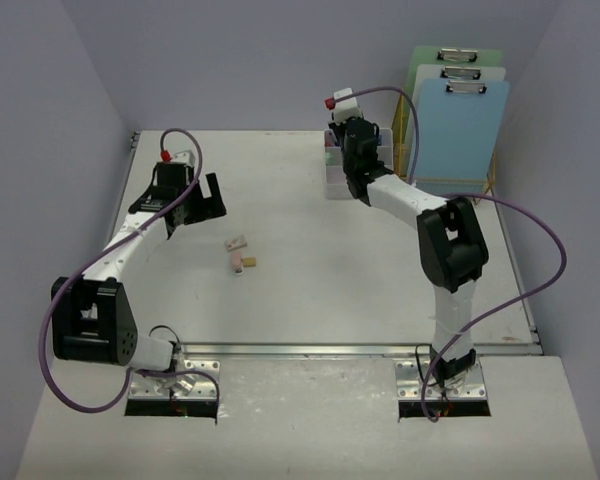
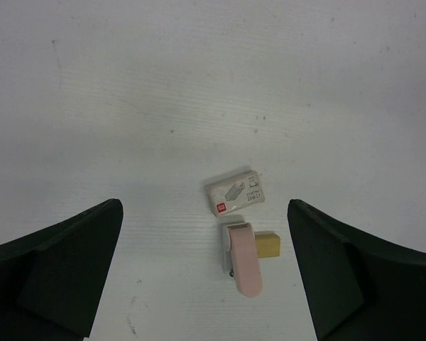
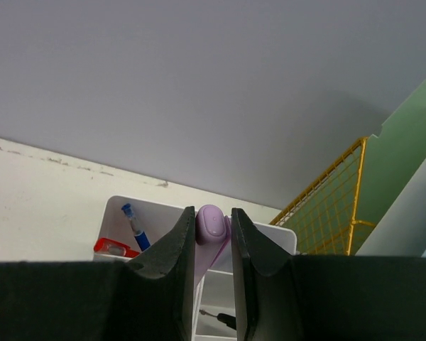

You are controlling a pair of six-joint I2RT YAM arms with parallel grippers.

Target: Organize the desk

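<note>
Desk (image 1: 310, 300), lilac item (image 3: 211, 226) in right tool (image 3: 213, 215)

The surface (image 1: 310, 300) is plain matte white, faintly speckled grey. On it lie a white packet (image 2: 234, 193) with grey print and a small red mark, a pale pink piece (image 2: 244, 263) and a mustard-tan block (image 2: 268, 245). The left hand (image 2: 204, 206) and right hand (image 3: 211, 213) have black fingers. A lilac object (image 3: 211, 227) shows against a white organizer (image 3: 117, 209) holding a blue pen (image 3: 136, 227) and a red item (image 3: 112, 247). The wire rack (image 3: 334, 202) is yellow-gold; the clipboards (image 1: 462, 125) are green, pale white and light blue.
</note>
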